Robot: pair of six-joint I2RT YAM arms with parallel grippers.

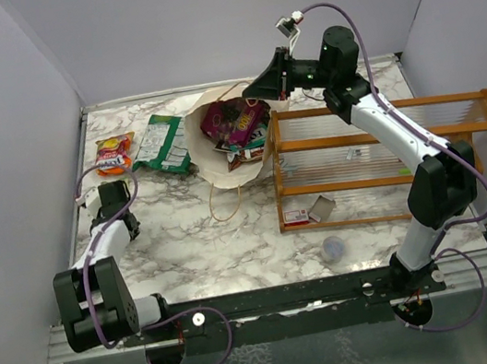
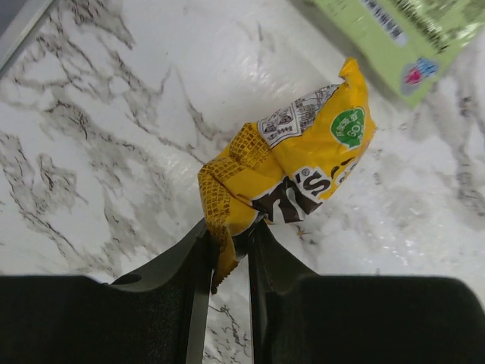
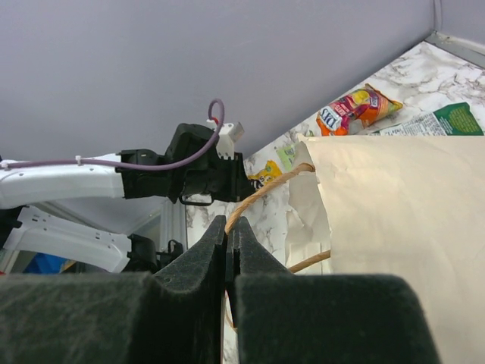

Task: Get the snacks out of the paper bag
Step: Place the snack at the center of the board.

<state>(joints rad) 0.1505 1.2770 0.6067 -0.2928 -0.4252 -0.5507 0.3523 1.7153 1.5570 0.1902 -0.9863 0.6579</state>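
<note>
I see a white marble-veined table [image 1: 236, 249]. Far left lies a red-orange-yellow packet [image 1: 114, 153], with a green packet [image 1: 162, 144] just right of it. The paper bag [image 1: 222, 167] sits far centre, and an orange wooden rack [image 1: 380, 159] is to its right. A red-and-white card [image 1: 298, 216] lies at the rack's near-left corner, with a grey cap [image 1: 334, 247] nearer.

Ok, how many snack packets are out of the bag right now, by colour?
Red-orange-yellow packet: 1
Green packets: 2
Yellow packet, pinched in the left hand: 1
Total: 4 outside the paper bag; the packets inside it overlap too much to count.
</note>
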